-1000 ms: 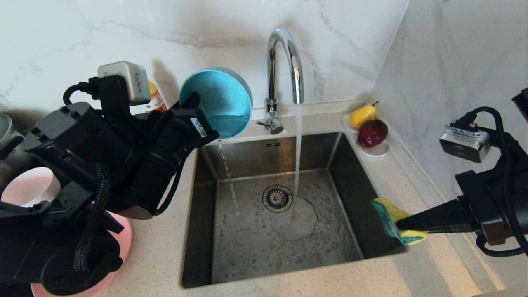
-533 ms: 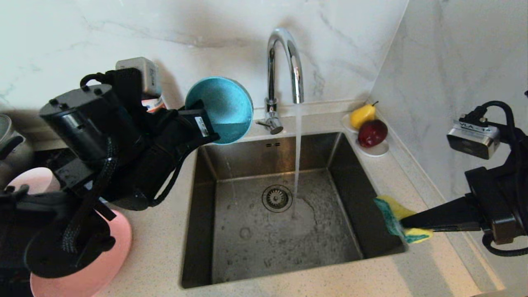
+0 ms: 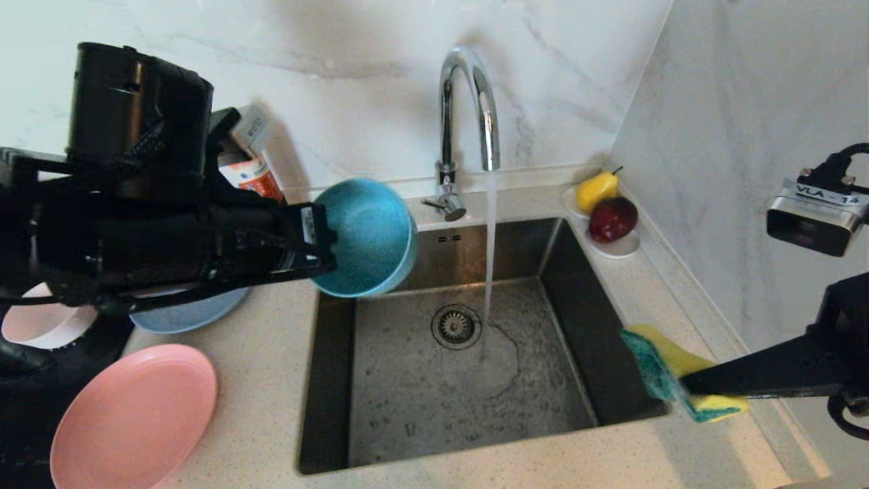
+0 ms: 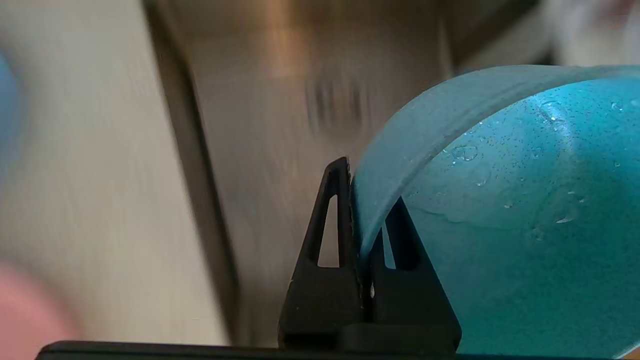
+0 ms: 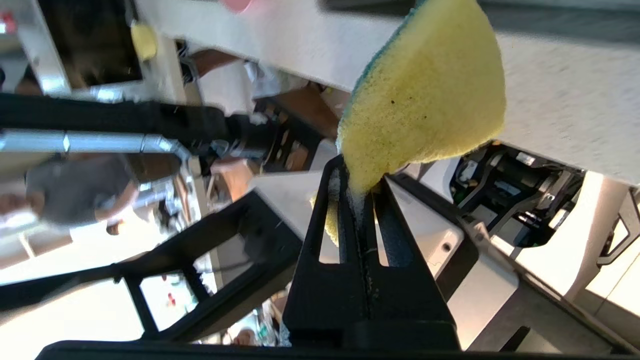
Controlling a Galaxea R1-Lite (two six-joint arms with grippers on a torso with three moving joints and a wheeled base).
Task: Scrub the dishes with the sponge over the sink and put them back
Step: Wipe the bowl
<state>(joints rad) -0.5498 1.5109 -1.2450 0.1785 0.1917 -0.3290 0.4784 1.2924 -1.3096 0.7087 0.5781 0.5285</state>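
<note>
The sink [image 3: 407,401] basin lies open below, only the water stream [image 3: 489,251] and tap [image 3: 465,109] crossing it; the teal bowl [image 3: 363,234] overhangs its back-left corner; plates [image 3: 136,407] crowd the left counter; the fruit dish [image 3: 614,248] blocks the back-right corner.

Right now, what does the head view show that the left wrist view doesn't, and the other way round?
Head view only: the tap running into the sink, the right gripper shut on the sponge by the sink's right edge, the pale pink bowl, and the fruit dish.

Left wrist view only: the fingers pinching the bowl's rim, one inside, one outside, and water droplets inside the bowl.

Both: the left gripper shut on the teal bowl, at the sink's rear left corner, and the salmon-pink plate and grey-blue plate on the counter.
</note>
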